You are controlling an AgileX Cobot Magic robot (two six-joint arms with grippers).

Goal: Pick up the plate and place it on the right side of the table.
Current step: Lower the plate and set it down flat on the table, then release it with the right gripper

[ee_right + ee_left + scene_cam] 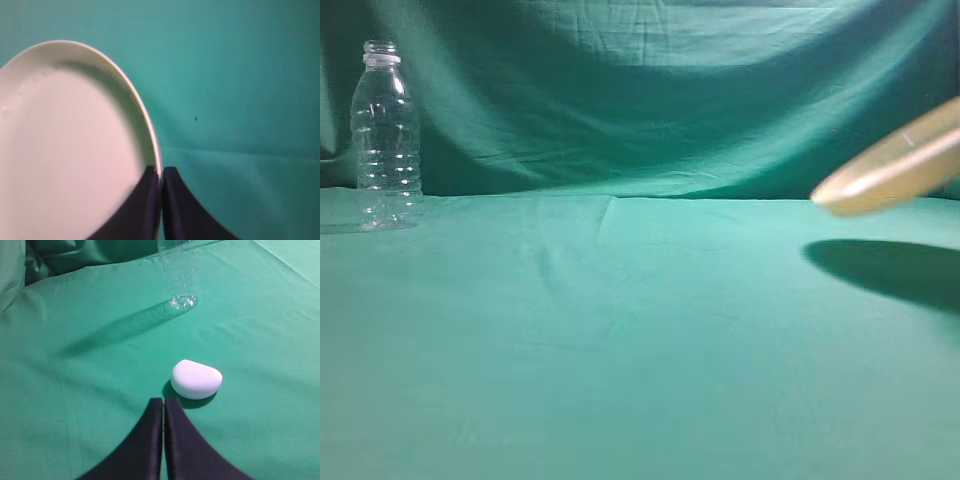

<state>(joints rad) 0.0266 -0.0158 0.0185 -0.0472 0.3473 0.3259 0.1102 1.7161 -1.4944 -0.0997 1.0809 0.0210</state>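
Note:
The cream-yellow plate hangs tilted in the air at the right edge of the exterior view, above its shadow on the green table. In the right wrist view my right gripper is shut on the plate's rim, and the plate's pale inside fills the left of the frame. The right gripper itself is out of the exterior view. My left gripper is shut and empty, low over the cloth, just short of a small white rounded object.
A clear plastic bottle stands upright at the far left near the backdrop; its base shows in the left wrist view. Green cloth backdrop rises behind the table.

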